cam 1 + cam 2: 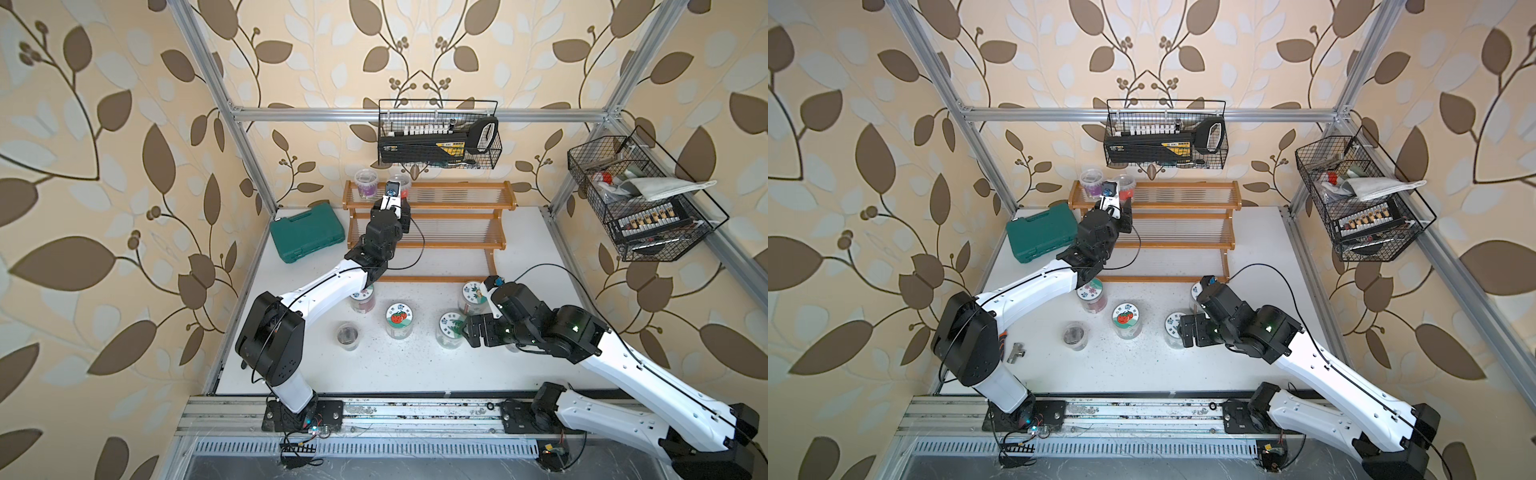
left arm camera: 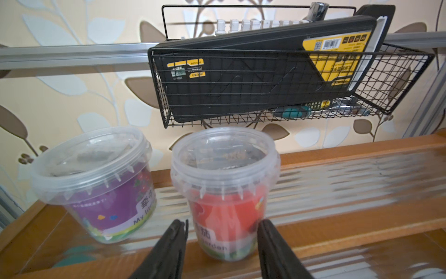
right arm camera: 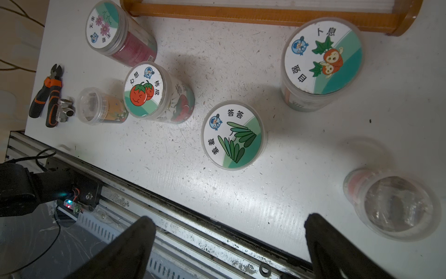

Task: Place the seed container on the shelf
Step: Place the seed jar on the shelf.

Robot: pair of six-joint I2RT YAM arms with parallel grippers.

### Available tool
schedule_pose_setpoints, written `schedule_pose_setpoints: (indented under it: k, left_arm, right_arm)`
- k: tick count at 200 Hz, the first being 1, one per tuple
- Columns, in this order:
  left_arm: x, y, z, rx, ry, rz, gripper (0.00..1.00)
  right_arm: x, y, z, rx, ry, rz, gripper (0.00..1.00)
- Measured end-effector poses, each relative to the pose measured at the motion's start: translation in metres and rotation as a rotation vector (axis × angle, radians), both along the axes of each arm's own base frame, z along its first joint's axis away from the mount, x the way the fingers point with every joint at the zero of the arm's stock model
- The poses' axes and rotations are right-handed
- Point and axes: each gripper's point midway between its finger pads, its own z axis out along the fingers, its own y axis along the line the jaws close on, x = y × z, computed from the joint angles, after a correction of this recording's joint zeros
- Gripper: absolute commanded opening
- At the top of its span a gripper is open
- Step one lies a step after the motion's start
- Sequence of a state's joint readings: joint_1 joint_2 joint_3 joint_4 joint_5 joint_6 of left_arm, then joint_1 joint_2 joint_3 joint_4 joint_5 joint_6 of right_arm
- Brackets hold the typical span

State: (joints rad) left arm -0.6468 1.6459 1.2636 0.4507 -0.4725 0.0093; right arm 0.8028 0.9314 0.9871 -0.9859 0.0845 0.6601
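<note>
Nearest, the right hand [image 3: 228, 217] hangs above the counter [image 1: 415, 365], fingers spread wide with nothing between them. Close by, a leaf-lid jar [image 3: 232, 135] and a tomato-lid jar [image 3: 144, 90] stand upright on the counter. Toward the counter's left edge is a clear cup [image 3: 96, 106], with pliers [image 3: 47, 94] near it. Farther back sits the shelf [image 1: 457, 245], a green case [image 1: 306, 235] near its left end. The left hand [image 2: 223, 221] reaches to the top tier, fingers parted on either side of the foot of the red tub [image 2: 224, 193]. A sliver of shelf shows between one finger and the tub; whether the other finger touches it cannot be told. The red tub stands upright on the top tier near its left end, just beside a purple tub [image 2: 96, 186] and apart from it. Behind and above, a wire basket [image 2: 398, 79] hangs on the frame rail.
</note>
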Motion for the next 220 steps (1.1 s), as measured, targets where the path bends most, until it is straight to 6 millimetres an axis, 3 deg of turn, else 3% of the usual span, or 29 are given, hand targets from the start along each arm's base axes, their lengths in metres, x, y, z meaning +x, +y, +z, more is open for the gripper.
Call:
schedule_pose_setpoints:
  k: [108,220]
  left_arm:
    - [0.006,0.008,0.002,0.019,-0.007,0.005,0.49]
    - [0.012,-0.004,0.019,-0.006,-0.024,-0.039,0.49]
  right_arm:
    - [0.001,0.002,-0.007,-0.011,0.016,0.006,0.99]
    - [0.004,0.001,-0.008,-0.014,0.017,0.006,0.99]
